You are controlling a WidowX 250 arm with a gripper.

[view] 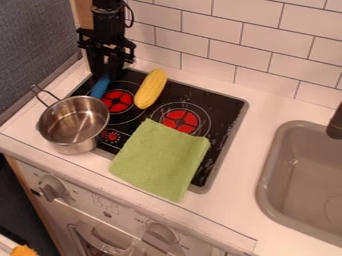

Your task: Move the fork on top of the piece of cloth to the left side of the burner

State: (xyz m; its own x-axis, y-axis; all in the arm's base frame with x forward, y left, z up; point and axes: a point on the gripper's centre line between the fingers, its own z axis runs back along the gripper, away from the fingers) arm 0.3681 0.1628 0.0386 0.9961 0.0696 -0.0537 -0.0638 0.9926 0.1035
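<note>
Currently, the gripper [110,70] is positioned over the rear left corner of the stovetop [224,107], pointing down. Whether the claw is open, closed or gripping cannot be determined. The blue item, apparently the fork [100,86], is located directly below the gripper at the stovetop's rear left, beside the left burner [117,101]; its upper part is hidden by the gripper.

The corn [150,89] lies on the rear middle of the stovetop, between the left burner and the right burner [180,121]. The green cloth [161,160] is spread flat over the stovetop's front edge and overlaps the counter [234,172]. The metal pot [72,122] stands upright across the stovetop's left edge. The sink [268,175] is set to the right of the stovetop; the tiled wall [267,50] is behind it. Control knobs [52,189] are mounted below the stovetop's front.
</note>
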